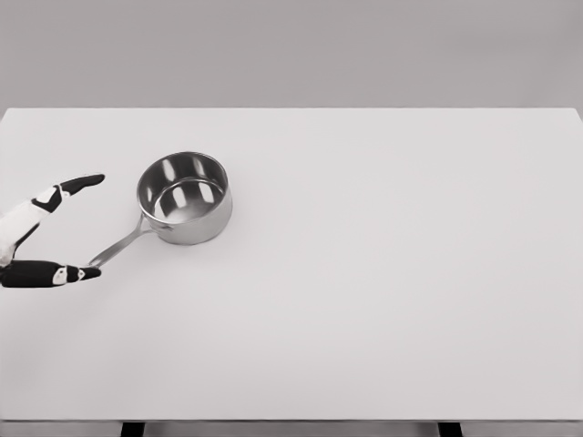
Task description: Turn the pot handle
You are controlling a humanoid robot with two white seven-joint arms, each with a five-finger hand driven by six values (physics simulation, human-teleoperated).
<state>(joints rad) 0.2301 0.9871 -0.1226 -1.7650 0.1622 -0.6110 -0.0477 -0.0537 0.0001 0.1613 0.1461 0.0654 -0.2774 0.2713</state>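
A shiny steel pot (pixel 185 198) stands upright on the white table (pixel 364 273), left of the middle. Its thin metal handle (pixel 120 246) points down and to the left. My left hand (pixel 86 228) comes in at the left edge with its fingers spread wide. One black fingertip (pixel 89 272) sits right at the end of the handle, and whether it touches is unclear. Another finger (pixel 82 183) points toward the pot from the upper left, a short gap away from the rim. The hand holds nothing. The right arm does not show.
The table's far edge (pixel 291 109) runs across the top and its near edge (pixel 291 420) along the bottom. Two dark table legs (pixel 133 428) show below the front edge.
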